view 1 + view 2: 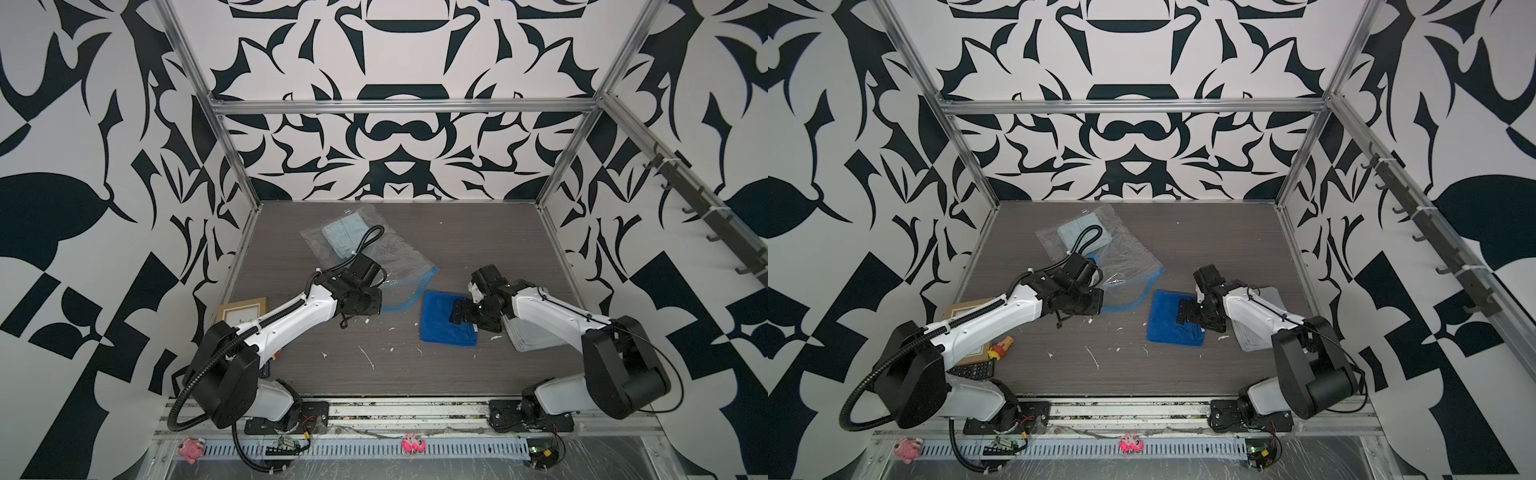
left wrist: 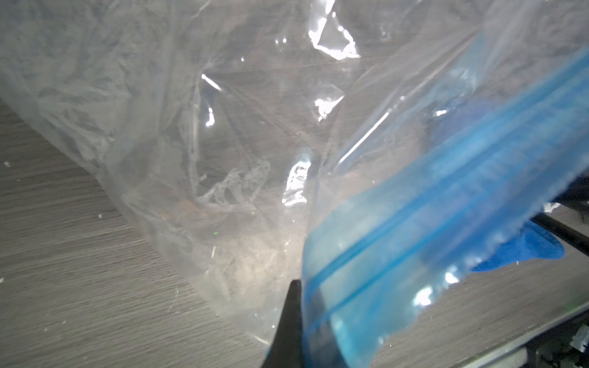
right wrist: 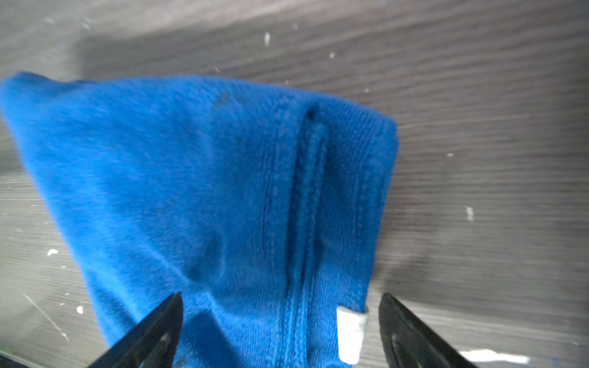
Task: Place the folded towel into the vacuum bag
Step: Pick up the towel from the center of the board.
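Enclosure: the walls (image 1: 399, 158) carry a black-on-white abstract pattern. Aluminium profiles (image 1: 399, 106) frame the back and side edges. The worktop (image 1: 457, 249) is a grey wood-grain panel, speckled with white flecks (image 1: 368, 357). A dark hook rail (image 1: 698, 187) runs along the right-hand wall. A slotted white duct (image 1: 353, 449) lies along the front edge.

Both top views: high overhead, looking down over whole worktop (image 1: 415, 374), nearly identical scene. Left wrist view: close on vacuum bag (image 2: 191, 127). Right wrist view: close on blue towel (image 3: 207, 191).
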You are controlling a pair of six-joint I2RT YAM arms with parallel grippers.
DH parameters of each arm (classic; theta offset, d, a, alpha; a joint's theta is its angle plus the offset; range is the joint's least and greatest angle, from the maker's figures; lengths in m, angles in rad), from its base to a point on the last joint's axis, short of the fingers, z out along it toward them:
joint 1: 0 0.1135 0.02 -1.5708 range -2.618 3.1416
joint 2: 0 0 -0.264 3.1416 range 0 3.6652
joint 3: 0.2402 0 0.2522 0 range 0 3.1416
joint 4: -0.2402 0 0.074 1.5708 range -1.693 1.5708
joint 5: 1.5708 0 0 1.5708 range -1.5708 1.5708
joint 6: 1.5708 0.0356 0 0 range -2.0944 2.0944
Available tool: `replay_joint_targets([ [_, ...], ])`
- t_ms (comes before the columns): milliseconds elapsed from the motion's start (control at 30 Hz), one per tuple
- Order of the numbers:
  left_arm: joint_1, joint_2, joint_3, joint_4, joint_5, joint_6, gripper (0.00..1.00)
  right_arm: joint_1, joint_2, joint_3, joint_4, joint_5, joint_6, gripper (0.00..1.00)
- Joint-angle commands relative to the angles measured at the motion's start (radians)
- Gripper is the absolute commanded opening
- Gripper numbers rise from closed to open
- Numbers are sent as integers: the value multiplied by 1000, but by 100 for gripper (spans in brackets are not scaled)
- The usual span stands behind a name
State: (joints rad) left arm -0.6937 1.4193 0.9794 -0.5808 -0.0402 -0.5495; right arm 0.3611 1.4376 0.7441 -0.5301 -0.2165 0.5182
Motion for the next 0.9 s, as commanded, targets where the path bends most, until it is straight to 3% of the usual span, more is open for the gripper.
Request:
replay_joint_targets([
  [0, 3, 14, 25, -11, 17, -9, 0, -4, 4, -9, 20, -11, -17, 93],
  [133, 3, 22, 27, -9, 22, -13, 0, -4, 13, -24, 27, -12, -12, 87],
  [367, 3, 28, 24, -8, 22, -13, 0, -4, 65, -30, 59, -48, -9, 65],
  [600, 3, 18, 24, -11, 17, -18, 0, -4, 52, -70, 105, -71, 4, 36],
  [767, 3, 22, 24, -14, 16, -18, 0, -4, -7, -73, 111, -85, 2, 8],
  [867, 3, 19, 27, -17, 15, -18, 0, -4, -76, -51, 86, -105, -2, 0],
])
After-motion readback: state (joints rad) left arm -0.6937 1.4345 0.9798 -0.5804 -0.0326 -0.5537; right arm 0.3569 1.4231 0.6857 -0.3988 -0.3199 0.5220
